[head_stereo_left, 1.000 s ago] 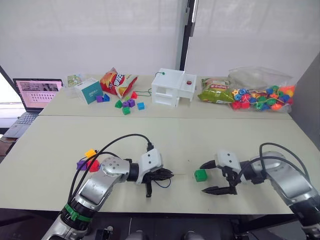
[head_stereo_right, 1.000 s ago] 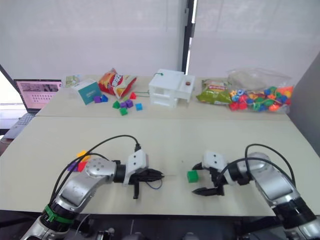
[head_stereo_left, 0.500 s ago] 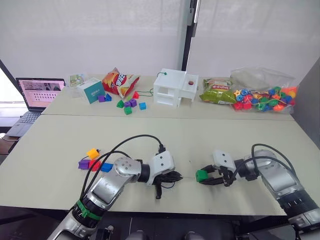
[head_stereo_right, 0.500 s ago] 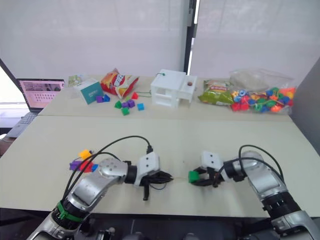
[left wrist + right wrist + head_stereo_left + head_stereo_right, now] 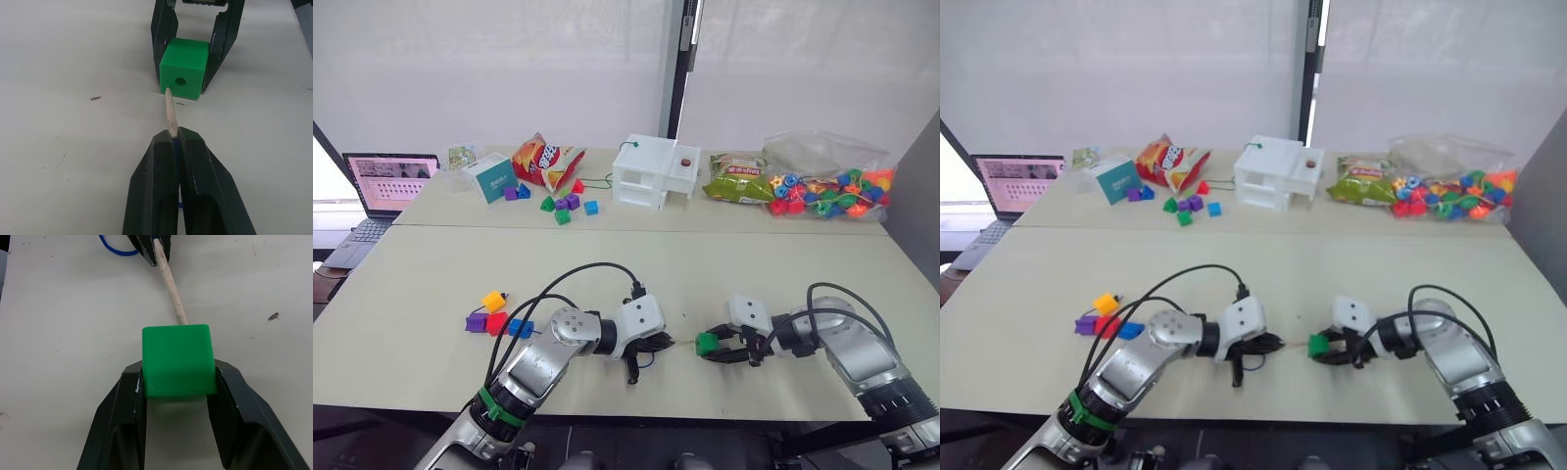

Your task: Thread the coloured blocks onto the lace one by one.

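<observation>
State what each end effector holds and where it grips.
Left end effector pinches the lace behind its pale tip; right end effector clamps the green block by opposite sides.

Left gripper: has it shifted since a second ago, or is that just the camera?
Yes. Against the table seam, which barely shifted, the left gripper, shut on the lace, has moved rightward toward the green block clamped in the right gripper.

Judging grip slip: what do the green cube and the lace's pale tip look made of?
Green cube: apparently smooth moulded plastic, with even colour, a soft sheen and a clean round hole. Lace's pale tip: a stiff, matt, beige stick, possibly wood or a hardened coating; I cannot tell which.
</observation>
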`<control>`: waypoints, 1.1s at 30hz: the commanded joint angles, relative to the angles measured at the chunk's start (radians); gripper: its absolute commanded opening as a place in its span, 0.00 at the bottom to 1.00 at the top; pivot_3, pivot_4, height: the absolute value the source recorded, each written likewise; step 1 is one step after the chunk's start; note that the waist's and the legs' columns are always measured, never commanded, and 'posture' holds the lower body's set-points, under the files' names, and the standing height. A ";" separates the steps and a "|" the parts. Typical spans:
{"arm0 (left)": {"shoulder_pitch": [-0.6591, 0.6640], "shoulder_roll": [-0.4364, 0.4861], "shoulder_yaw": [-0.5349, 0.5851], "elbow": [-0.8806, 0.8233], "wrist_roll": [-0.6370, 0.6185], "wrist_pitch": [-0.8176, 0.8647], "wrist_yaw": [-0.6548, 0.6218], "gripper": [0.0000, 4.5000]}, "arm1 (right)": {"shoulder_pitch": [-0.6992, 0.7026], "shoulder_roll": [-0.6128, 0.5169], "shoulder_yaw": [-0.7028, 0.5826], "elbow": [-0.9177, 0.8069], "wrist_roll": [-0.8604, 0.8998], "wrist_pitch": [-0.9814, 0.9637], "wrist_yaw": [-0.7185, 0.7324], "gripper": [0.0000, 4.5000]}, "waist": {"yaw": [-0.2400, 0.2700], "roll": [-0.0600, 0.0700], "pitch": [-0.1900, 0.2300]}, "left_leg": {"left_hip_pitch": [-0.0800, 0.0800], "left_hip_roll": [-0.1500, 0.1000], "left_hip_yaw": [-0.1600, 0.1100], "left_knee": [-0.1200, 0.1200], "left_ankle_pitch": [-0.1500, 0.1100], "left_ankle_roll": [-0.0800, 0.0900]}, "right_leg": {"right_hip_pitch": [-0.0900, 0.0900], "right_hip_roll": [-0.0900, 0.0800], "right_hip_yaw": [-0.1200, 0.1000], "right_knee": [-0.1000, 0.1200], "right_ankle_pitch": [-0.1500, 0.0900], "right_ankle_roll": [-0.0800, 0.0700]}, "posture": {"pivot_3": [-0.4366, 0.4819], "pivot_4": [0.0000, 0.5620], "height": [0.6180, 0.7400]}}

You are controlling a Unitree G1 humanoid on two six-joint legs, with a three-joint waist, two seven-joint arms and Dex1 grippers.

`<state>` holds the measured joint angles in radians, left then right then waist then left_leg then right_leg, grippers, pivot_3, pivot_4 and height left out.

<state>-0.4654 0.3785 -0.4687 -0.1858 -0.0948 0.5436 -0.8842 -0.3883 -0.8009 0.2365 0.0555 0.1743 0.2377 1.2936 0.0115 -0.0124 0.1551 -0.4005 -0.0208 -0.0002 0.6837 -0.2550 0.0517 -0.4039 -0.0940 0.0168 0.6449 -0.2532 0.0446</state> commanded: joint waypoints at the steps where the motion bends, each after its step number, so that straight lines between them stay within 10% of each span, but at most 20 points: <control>1: -0.017 -0.023 -0.010 -0.040 -0.010 -0.013 -0.002 0.00 | 0.006 0.022 0.011 -0.034 -0.007 0.028 -0.020 0.26 | -0.001 0.000 0.000 | 0.000 0.000 0.000 0.000 0.000 0.000 | 0.000 0.000 0.000 0.000 0.000 0.000 | 0.48 0.27 1.00; 33: 0.001 -0.027 -0.004 -0.058 -0.055 0.012 -0.021 0.00 | 0.018 0.027 0.013 -0.061 -0.025 0.078 -0.033 0.26 | -0.005 0.000 0.000 | 0.001 0.001 0.000 0.000 0.000 0.000 | 0.000 0.001 0.000 0.000 0.000 0.000 | 0.48 0.27 1.00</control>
<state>-0.4473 0.3712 -0.4552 -0.2184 -0.1366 0.5563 -0.9001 -0.3742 -0.7831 0.2251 0.0107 0.1598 0.3015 1.2626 0.0065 -0.0124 0.1550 -0.3998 -0.0204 -0.0002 0.6836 -0.2550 0.0516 -0.4036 -0.0934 0.0172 0.6453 -0.2532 0.0446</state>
